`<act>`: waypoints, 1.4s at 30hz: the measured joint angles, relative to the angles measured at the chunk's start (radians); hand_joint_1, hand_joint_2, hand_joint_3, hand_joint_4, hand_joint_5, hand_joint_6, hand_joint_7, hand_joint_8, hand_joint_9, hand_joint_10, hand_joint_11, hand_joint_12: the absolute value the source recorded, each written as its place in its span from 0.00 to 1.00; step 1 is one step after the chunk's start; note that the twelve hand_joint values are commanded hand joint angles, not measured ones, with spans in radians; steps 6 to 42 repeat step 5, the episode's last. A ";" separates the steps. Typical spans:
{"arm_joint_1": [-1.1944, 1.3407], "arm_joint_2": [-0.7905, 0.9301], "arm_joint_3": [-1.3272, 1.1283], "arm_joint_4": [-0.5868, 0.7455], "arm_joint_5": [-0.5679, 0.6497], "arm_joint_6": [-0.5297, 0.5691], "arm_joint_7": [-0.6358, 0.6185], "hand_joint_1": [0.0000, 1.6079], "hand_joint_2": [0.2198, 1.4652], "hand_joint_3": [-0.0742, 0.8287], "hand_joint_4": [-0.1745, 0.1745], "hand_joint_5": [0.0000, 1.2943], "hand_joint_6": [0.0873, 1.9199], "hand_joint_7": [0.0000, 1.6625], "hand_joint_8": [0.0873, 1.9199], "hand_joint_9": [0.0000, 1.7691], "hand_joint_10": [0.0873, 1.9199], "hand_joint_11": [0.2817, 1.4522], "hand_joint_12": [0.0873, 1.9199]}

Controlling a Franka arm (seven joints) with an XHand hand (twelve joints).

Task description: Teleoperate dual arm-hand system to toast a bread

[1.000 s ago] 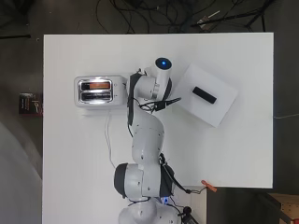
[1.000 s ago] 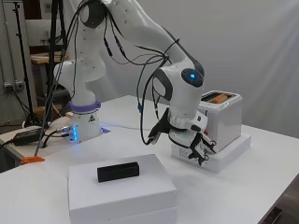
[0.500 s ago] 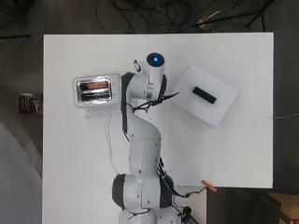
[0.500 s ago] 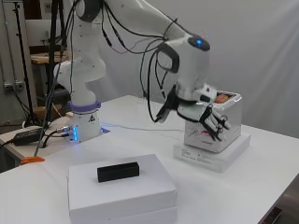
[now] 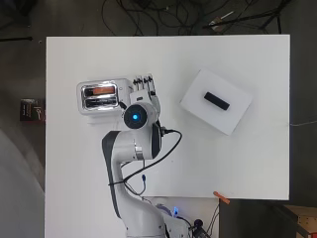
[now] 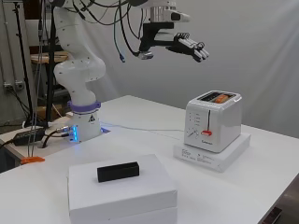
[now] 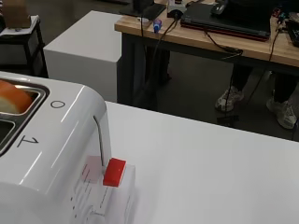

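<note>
White tabletop [image 5: 247,163], wide and mostly bare, on a dark floor with many black cables beyond the far edge. Behind it, in the side view, a plain pale wall; in the wrist view, a wooden desk [image 7: 219,39] with a dark laptop on top and a white cabinet [image 7: 84,51] beside it.

Toward the left part of the tabletop in the overhead view, a white toaster [image 5: 101,96] on a flat white base [image 6: 212,151]. Two slots on top, one holding an orange-brown slice of bread [image 5: 101,91], seen sunk inside the slot. On the narrow front face, a dark vertical slit with a red lever [image 6: 207,133], sitting low on that slit. Shiny metal around the slots.

Toward the right, well apart from the toaster, a flat white box [image 5: 216,101] carrying a small black block [image 5: 216,100] on its lid. Near the front edge, a small orange object [image 5: 221,197].

High above the tabletop, the hand [image 6: 187,45], black and white, fingers stretched out nearly straight and released, holding nothing, not touching the toaster. In the overhead view, fingers [image 5: 143,82] just beside the toaster's lever end.
</note>
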 joint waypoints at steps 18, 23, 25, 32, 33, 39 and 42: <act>0.001 -0.003 0.016 0.001 -0.027 -0.030 0.039 0.00 0.66 0.08 0.30 0.33 0.00 0.25 0.00 0.28 0.00 0.12 0.00; 0.001 -0.003 0.016 0.001 -0.027 -0.030 0.039 0.00 0.66 0.08 0.30 0.33 0.00 0.25 0.00 0.28 0.00 0.12 0.00; 0.001 -0.003 0.016 0.001 -0.027 -0.030 0.039 0.00 0.66 0.08 0.30 0.33 0.00 0.25 0.00 0.28 0.00 0.12 0.00; 0.001 -0.003 0.016 0.001 -0.027 -0.030 0.039 0.00 0.66 0.08 0.30 0.33 0.00 0.25 0.00 0.28 0.00 0.12 0.00; 0.001 -0.003 0.016 0.001 -0.027 -0.030 0.039 0.00 0.66 0.08 0.30 0.33 0.00 0.25 0.00 0.28 0.00 0.12 0.00; 0.001 -0.003 0.016 0.001 -0.027 -0.030 0.039 0.00 0.66 0.08 0.30 0.33 0.00 0.25 0.00 0.28 0.00 0.12 0.00; 0.001 -0.003 0.016 0.001 -0.027 -0.030 0.039 0.00 0.66 0.08 0.30 0.33 0.00 0.25 0.00 0.28 0.00 0.12 0.00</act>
